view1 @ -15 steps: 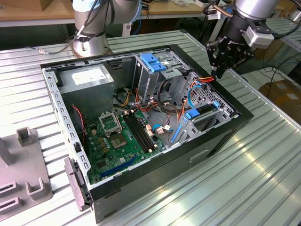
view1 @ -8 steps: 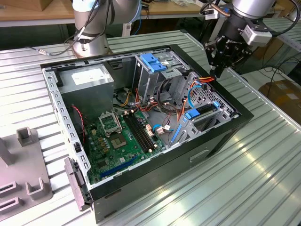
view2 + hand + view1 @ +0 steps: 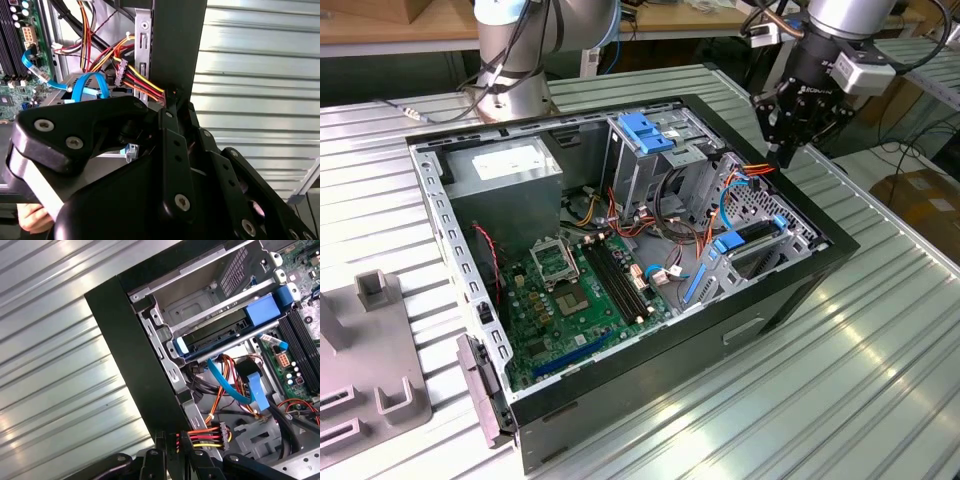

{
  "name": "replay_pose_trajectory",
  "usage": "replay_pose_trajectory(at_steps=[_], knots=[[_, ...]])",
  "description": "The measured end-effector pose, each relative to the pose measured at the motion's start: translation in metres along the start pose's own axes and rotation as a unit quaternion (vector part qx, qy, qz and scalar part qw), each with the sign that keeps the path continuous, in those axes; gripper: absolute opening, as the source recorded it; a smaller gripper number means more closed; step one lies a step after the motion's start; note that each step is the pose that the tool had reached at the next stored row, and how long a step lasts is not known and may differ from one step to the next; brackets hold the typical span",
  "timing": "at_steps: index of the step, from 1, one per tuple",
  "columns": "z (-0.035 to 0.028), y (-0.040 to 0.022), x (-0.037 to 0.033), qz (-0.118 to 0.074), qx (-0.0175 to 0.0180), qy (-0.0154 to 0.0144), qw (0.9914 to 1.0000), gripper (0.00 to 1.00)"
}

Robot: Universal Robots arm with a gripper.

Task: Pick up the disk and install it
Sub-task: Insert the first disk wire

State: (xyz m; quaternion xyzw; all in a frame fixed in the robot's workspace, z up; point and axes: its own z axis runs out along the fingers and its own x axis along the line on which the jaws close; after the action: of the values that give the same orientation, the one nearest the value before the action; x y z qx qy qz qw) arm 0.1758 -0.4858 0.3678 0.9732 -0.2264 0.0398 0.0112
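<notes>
Where the exterior view comes closest, a grey block (image 3: 370, 390) with upright pegs sits on the ribbed metal table (image 3: 800, 400), at the exterior view's left. Just behind it the open computer case (image 3: 620, 400) lies on its side, its green circuit board (image 3: 580, 290) face up.

Past the board, at the end of the case on the exterior view's right, the disk (image 3: 757, 233) sits flat in its metal bay. It has blue rails on both sides, and a blue ribbon cable (image 3: 722, 210) curls above it. In the first wrist view the disk (image 3: 215, 337) shows as a dark slab edge between blue rails, pushed into the bay beside the case wall.

Further back, the pincer (image 3: 788, 150) hangs over the black rim of the case, apart from the disk. Its fingers stand narrow. In both wrist views they seem to pinch a bundle of red, yellow and black wires (image 3: 142, 85) (image 3: 202, 436) just short of the plug, though the grip itself is partly hidden.

Beyond, a drive cage (image 3: 645, 130) with a blue handle stands in the case, and the arm's grey base (image 3: 510, 90) rises from the table at the back.
</notes>
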Motion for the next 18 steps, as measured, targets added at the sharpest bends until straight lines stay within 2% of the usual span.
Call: replay_pose_trajectory(at_steps=[2, 6, 11, 18], knots=[[0.0003, -0.0014, -0.0007, -0.001, -0.0009, 0.0005, 1.0, 0.25], [0.001, -0.0046, -0.0021, -0.003, -0.0057, 0.003, 0.99997, 0.25], [0.0023, -0.0054, -0.0019, -0.004, -0.0183, 0.0092, 0.99978, 0.25], [0.0024, -0.0056, -0.0019, -0.004, -0.0191, 0.0096, 0.99976, 0.23]])
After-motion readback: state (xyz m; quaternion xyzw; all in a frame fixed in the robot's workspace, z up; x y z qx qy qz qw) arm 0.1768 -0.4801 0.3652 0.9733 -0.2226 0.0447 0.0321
